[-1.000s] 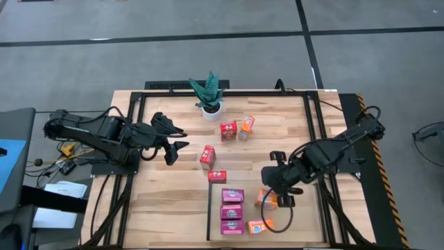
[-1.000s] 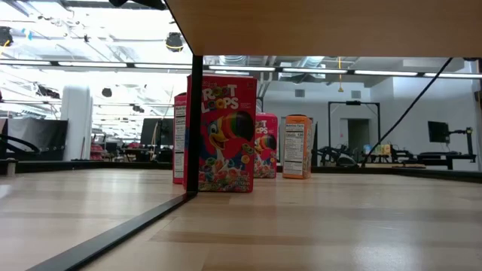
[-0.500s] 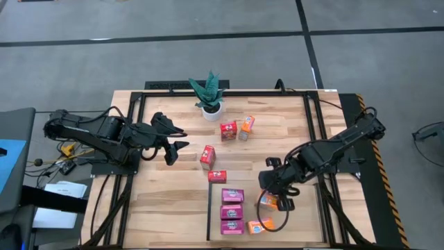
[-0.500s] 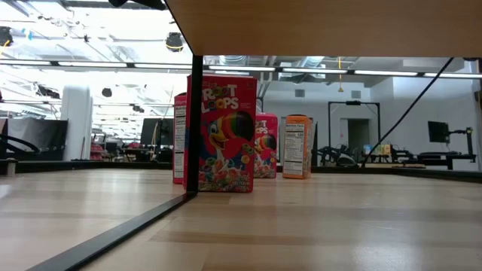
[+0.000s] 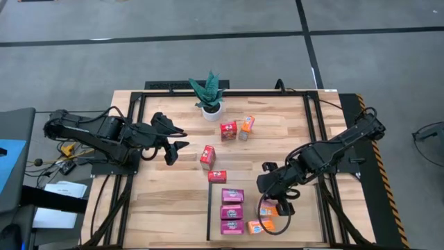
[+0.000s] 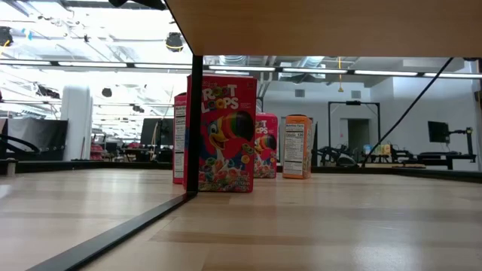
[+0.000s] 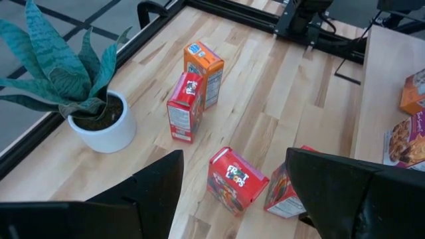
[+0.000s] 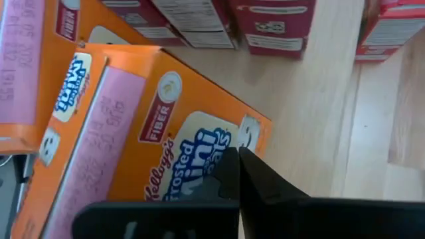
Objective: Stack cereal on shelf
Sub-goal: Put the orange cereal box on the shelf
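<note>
Left gripper parked over the left edge of the table, fingers apart, holding nothing. Past it, a potted plant near the far edge.

Toward the table's middle, off the shelf, four boxes: a red box standing nearest the left gripper, a second red box upright just outside the shelf's far left corner, a third red box upright farther back, and an orange box just beside that one.

On the shelf, along its left edge, three purple boxes in a tight row running from far to near. Just right of the nearest one, a second orange box at the shelf's near edge.

Right gripper low over the shelf with fingers pressed together, clamped on nothing, tip over the printed face of the third orange box. That box lies flat directly under the fingers, long axis slanting across the wrist view, close beside the other orange box on the shelf.

Count: three purple, three orange, three red. Likely a nudge into line, so the slant of the box against the row matters most.
</note>
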Motion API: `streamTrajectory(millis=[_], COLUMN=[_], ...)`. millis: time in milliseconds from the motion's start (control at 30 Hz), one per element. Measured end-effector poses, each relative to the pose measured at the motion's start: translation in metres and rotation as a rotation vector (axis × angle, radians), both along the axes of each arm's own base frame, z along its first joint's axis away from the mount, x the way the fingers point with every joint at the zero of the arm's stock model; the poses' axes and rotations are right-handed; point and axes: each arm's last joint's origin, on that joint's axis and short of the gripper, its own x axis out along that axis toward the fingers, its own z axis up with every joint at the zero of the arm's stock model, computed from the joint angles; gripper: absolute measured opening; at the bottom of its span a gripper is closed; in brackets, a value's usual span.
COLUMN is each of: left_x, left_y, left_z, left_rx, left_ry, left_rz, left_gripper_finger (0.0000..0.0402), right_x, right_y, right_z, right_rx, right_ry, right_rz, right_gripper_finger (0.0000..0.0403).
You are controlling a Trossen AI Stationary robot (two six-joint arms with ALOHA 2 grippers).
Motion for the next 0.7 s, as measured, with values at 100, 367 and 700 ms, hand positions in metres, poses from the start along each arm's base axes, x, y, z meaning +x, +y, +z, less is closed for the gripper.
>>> streamTrajectory(millis=[100,367,700], left_x=[0.0,0.0,0.0], left_y=[0.0,0.0,0.0], left_z=[0.0,0.0,0.0], left_rx=[0.0,-0.001,-0.011], left_ry=[0.0,-0.001,-0.005], left_rz=[0.0,0.001,0.007], left_gripper_finger=[0.0255,0.0255,0.0255], right_x=[0.0,-0.005,-0.007], right_y=[0.0,-0.009,-0.011], right_z=[0.0,-0.005,-0.015], right_rx=[0.0,-0.07,-0.012], right_ry=[-0.002,0.085,0.082], right_rz=[-0.001,-0.047,0.018], right_gripper_finger=[0.0015,0.0039,0.0007])
